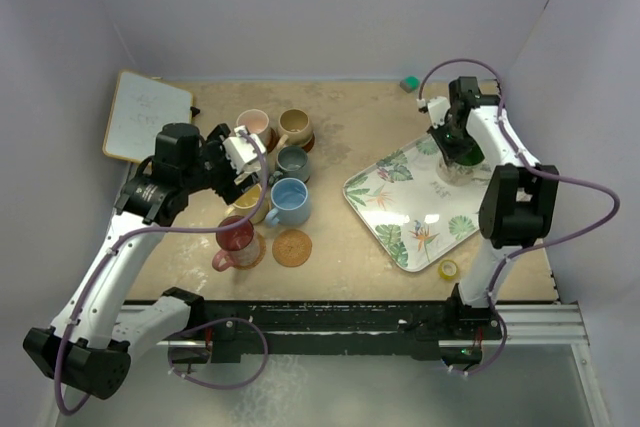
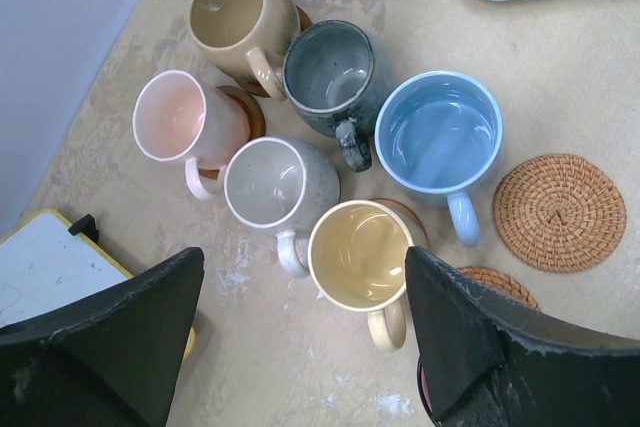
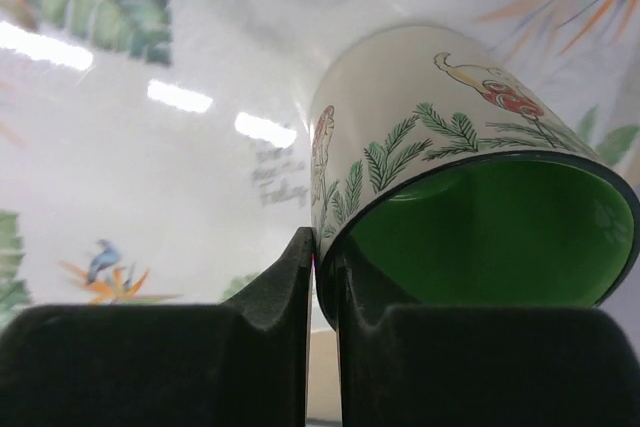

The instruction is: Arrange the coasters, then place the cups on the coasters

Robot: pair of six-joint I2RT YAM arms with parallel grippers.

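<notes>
My right gripper is shut on the rim of the green cup, one finger inside and one outside. That cup stands on the leaf-patterned tray. My left gripper hangs open above a cluster of cups: tan, slate, pink, grey, light blue and yellow. Brown coasters peek out under some of them. A woven coaster lies bare beside the blue cup, and another is half hidden by my finger. The red cup stands on a coaster.
A small whiteboard lies at the back left. A yellow tape roll sits near the tray's front corner, close to the table edge. A teal object lies by the back wall.
</notes>
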